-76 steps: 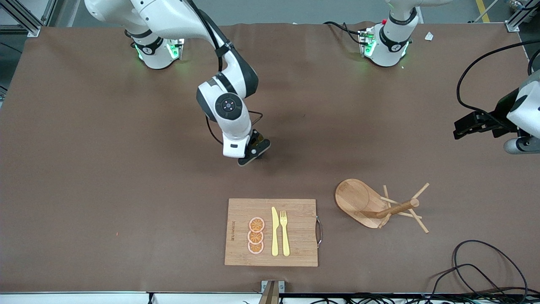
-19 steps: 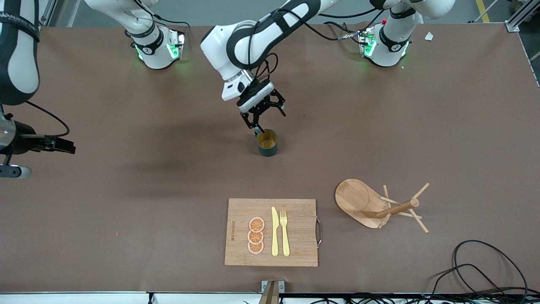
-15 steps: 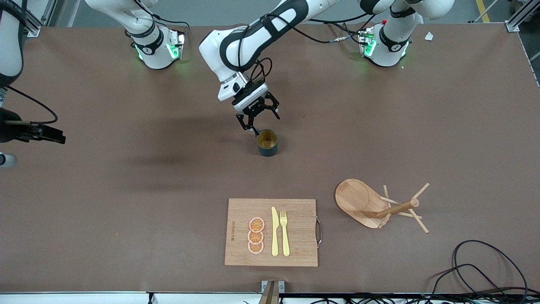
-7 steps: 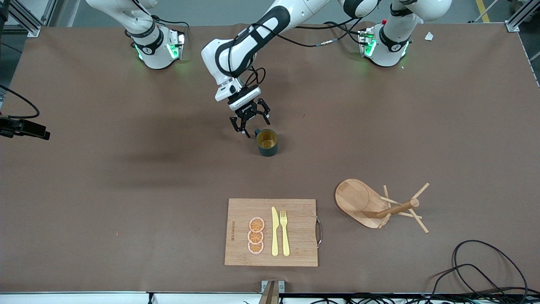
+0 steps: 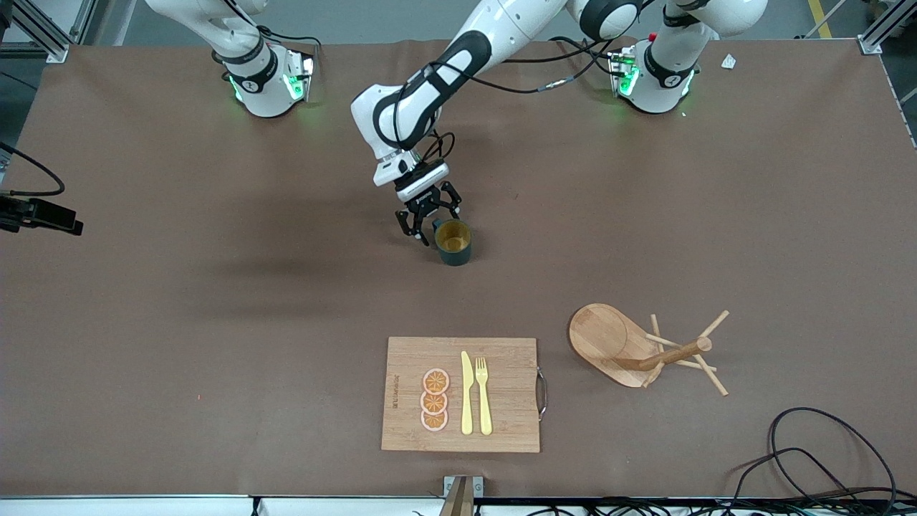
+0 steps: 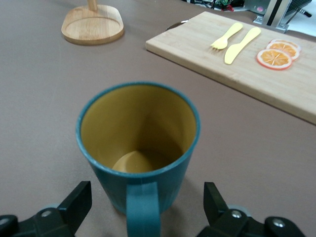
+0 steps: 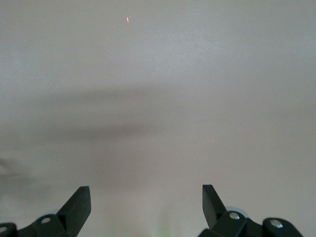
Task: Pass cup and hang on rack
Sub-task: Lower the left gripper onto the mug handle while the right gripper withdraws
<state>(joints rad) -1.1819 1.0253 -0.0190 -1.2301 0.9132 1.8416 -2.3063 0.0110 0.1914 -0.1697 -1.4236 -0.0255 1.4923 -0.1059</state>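
Note:
The dark teal cup [image 5: 453,242] stands upright in the middle of the table, its tan-yellow inside showing. My left gripper [image 5: 430,222] is low beside it, open, on the side toward the robots' bases. In the left wrist view the cup [image 6: 140,123] is large in the frame and its handle [image 6: 143,212] sits between the spread fingers of the left gripper [image 6: 146,197], apart from both. The wooden rack [image 5: 645,347] stands nearer the front camera, toward the left arm's end. My right gripper [image 5: 64,221] hangs open at the right arm's table edge, and the right gripper [image 7: 146,195] shows only bare table below it.
A bamboo cutting board [image 5: 501,394] with orange slices, a yellow knife and a fork lies near the front edge, beside the rack. The board [image 6: 291,89] and the rack's base [image 6: 93,29] show past the cup. Black cables [image 5: 824,451] lie at the front corner.
My left gripper has come down and closed in on the cup, so its open fingers now flank the handle. The right arm has drawn back to the table's edge. The cup has been set down on the table.

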